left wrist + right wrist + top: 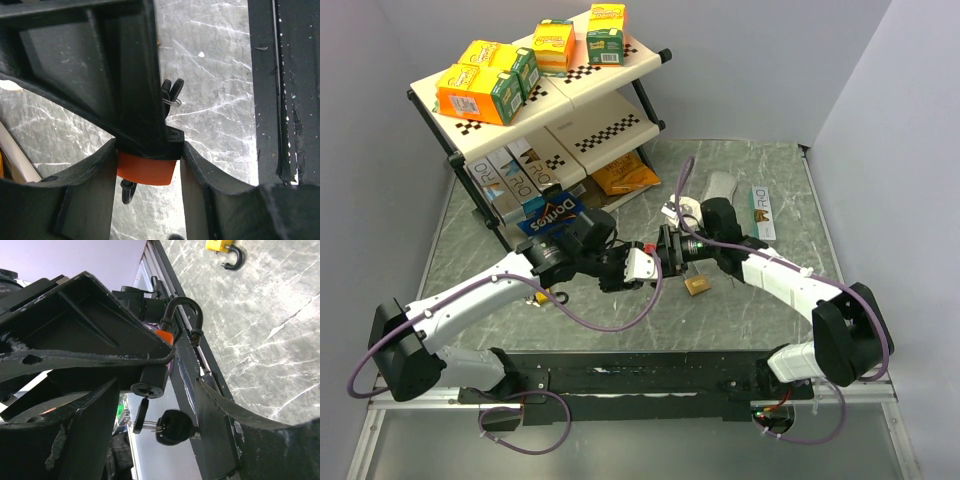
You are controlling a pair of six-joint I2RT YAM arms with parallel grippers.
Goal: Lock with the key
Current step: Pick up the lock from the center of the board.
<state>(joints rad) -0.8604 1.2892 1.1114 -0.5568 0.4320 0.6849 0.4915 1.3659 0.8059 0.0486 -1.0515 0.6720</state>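
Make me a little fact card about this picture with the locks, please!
left pincer: shut on the orange padlock with black shackle
right pincer: open, facing the lock's keyhole end
black-headed keys on wire ring: dangling under the keyhole
small yellow padlock: lying on the grey marbled table, apart from both pincers
locked yet: cannot tell

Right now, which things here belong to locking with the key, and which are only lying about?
For the job: orange padlock between the left fingers; keys on a ring below its keyhole.
Lying about: yellow padlock; Doritos bag; boxes on the shelf.
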